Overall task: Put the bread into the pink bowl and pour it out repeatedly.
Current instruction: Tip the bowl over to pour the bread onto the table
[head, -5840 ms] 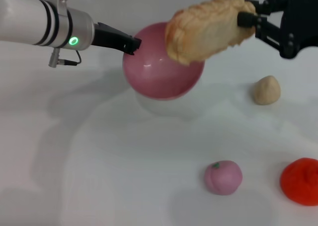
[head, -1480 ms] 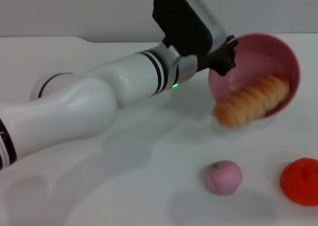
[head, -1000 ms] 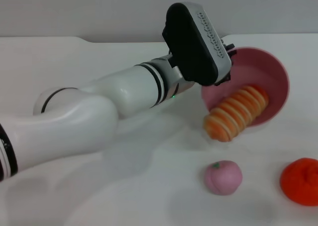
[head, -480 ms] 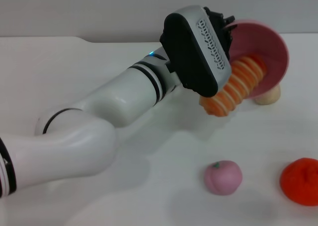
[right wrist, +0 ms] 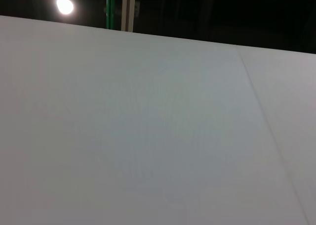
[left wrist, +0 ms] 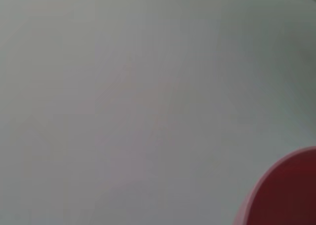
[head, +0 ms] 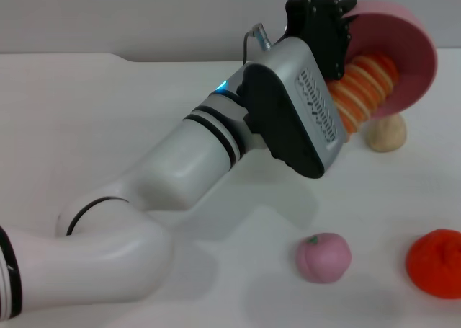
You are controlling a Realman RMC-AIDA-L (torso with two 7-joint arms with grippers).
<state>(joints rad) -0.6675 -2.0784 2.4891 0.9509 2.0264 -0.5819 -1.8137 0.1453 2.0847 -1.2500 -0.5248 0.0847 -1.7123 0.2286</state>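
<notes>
Seemingly, left claw [head: 344,27] grips tipped pink bowl [head: 412,47] holding bread [head: 360,90].

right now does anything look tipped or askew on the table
Yes: the pink bowl is held off the table by the left claw, tipped on its side, with the bread sliding out of its mouth.

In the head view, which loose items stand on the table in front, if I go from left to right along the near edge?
pink peach-like ball → orange fruit. Farther back, the left gripper holds the tilted pink bowl with the bread inside it.
</notes>
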